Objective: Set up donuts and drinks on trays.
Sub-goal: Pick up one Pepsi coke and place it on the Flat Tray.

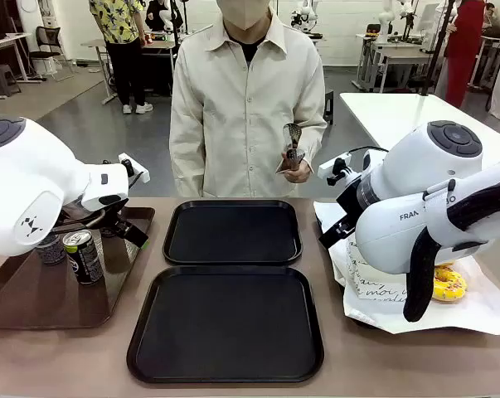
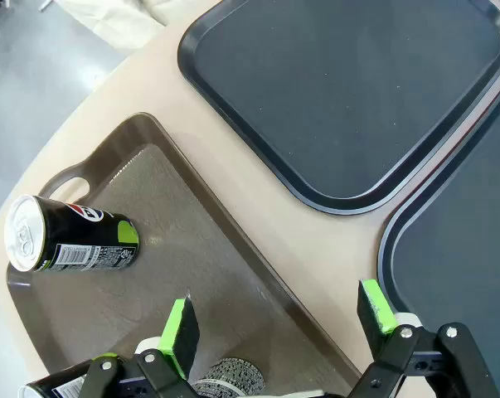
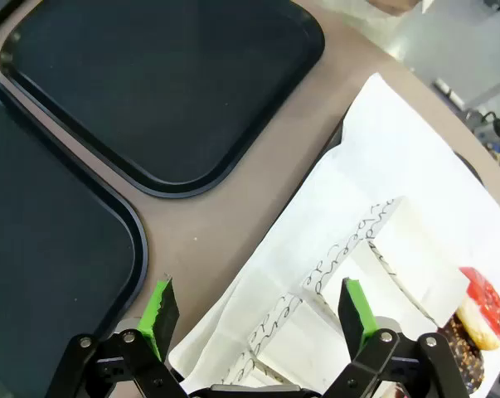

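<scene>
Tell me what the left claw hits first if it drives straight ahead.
Most likely the rim of the brown tray, which lies between the fingers of the open left claw; the can sits off to one side. Depth is unclear.

White glossy arms (image 1: 403,211), dark grey joint caps (image 1: 454,137), black cable (image 1: 417,278); black fingers (image 2: 162,365), green pads (image 2: 181,332).

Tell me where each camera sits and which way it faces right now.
Front: robot's side, facing across the table at the person; left arm and right arm at the sides.
Left wrist: above the brown tray, looking down at a can; open left gripper at bottom.
Right wrist: above the paper, looking down at sleeved donuts; open right gripper at bottom.
Shared: both wrist views catch the two black trays.
</scene>
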Motion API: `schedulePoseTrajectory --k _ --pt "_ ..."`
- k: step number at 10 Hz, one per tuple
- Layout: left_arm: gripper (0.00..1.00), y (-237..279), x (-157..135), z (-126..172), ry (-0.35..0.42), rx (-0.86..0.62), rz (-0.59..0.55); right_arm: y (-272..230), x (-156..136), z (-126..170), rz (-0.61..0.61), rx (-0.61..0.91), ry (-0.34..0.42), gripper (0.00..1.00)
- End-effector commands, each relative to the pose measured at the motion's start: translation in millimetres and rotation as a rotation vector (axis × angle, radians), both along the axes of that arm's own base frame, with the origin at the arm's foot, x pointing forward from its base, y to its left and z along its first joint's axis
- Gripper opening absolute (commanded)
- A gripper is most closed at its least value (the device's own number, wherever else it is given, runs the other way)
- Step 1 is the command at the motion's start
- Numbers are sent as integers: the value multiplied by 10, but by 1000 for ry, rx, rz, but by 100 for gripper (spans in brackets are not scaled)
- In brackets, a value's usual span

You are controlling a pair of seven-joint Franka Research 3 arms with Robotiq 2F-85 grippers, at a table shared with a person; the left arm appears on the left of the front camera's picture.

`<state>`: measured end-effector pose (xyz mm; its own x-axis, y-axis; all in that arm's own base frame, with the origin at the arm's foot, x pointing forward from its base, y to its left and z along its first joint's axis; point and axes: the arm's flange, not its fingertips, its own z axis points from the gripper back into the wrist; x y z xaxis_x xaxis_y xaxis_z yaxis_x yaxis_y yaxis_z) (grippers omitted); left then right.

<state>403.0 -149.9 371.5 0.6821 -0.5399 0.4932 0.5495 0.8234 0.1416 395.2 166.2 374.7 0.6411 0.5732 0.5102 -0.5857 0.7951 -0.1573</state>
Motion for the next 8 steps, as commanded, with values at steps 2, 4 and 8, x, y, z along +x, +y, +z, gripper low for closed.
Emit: schedulePoseTrajectory --k 2,4,8 --pt "100 -1 0 0 0 0 0 0 0 0 0 0 0 100" --pt "100 -1 0 0 0 0 0 0 0 0 0 0 0 100" --pt "100 -1 0 0 0 0 0 0 0 0 0 0 0 100"
